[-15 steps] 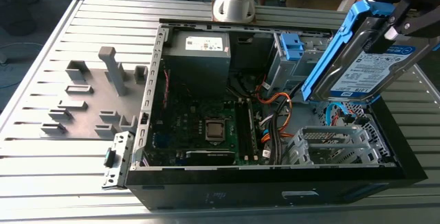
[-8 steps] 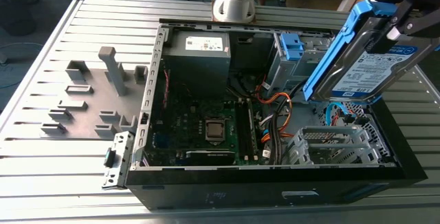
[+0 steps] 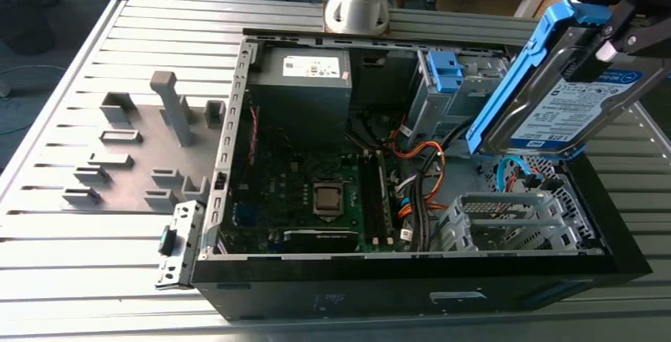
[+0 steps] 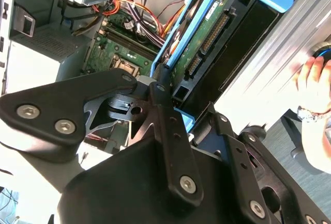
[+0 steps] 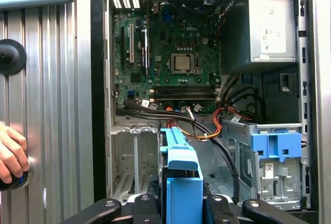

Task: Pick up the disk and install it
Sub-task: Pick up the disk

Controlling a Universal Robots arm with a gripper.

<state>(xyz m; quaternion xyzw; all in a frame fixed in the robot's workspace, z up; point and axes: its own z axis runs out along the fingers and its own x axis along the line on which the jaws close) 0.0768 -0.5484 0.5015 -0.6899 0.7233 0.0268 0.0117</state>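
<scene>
tool (image 3: pixel 614 23) clenched on the disk (image 3: pixel 561 90), held tilted in the air above the open computer case (image 3: pixel 225 161). risk: orange and black cables (image 3: pixel 419 173) below could snag its blue rail.

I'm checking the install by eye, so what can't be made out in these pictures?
- The disk's top end in the exterior view: cut off by the picture's edge.
- Its label face in the second wrist view: turned away, circuit-board side showing.
- The person's hand in the first wrist view: cut off by the picture's edge.
</scene>
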